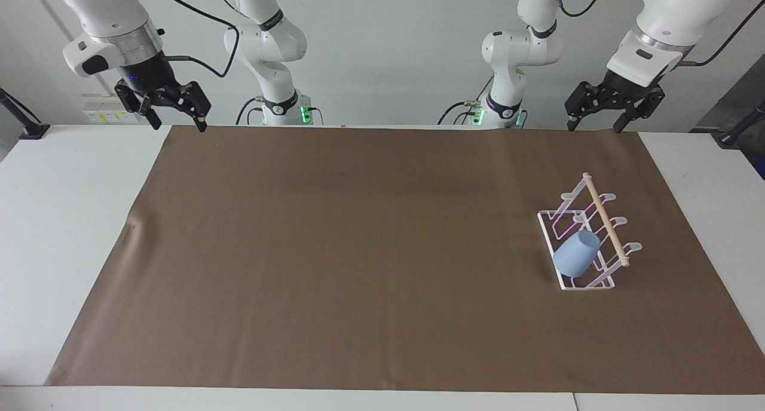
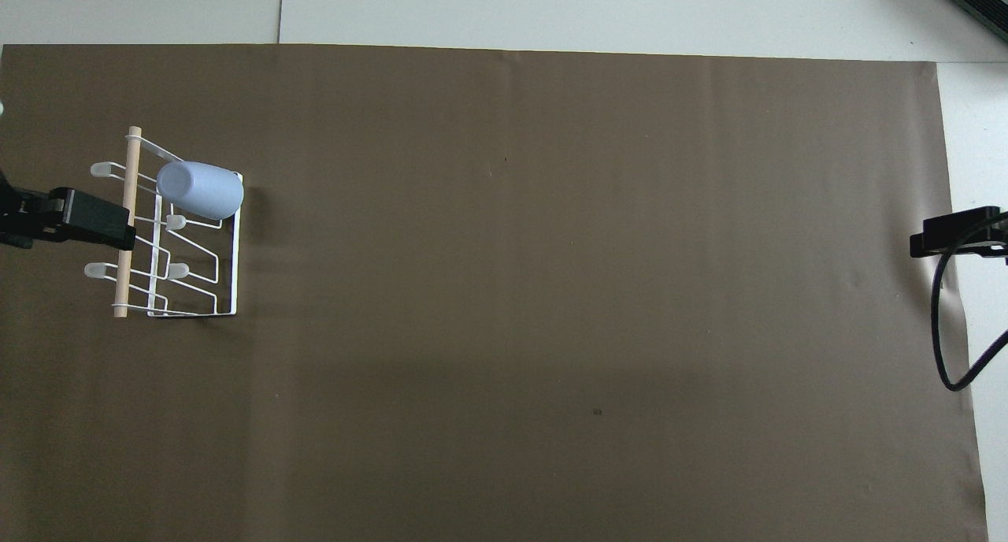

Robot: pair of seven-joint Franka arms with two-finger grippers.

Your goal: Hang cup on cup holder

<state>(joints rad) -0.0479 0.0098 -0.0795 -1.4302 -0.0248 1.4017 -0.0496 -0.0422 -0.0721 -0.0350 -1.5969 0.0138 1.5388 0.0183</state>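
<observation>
The light blue cup (image 1: 575, 254) hangs tilted on a slanted wire loop of the white cup holder (image 1: 605, 218), its base pointing up toward the wooden dowel. It sits on the loop farthest from the robots. Both show in the overhead view: the cup (image 2: 199, 189) and the holder (image 2: 234, 266). My left gripper (image 1: 595, 125) is open and empty, raised high over the mat at the left arm's end, well apart from the holder; in the overhead view its tip (image 2: 88, 222) overlaps the dowel. My right gripper (image 1: 179, 124) is open and empty, and waits raised at the right arm's end.
A brown mat (image 1: 358, 250) covers most of the white table (image 1: 60, 220). The holder stands on the mat at the left arm's end. The right gripper's tip (image 2: 953, 233) and a black cable (image 2: 941, 329) show at the mat's edge.
</observation>
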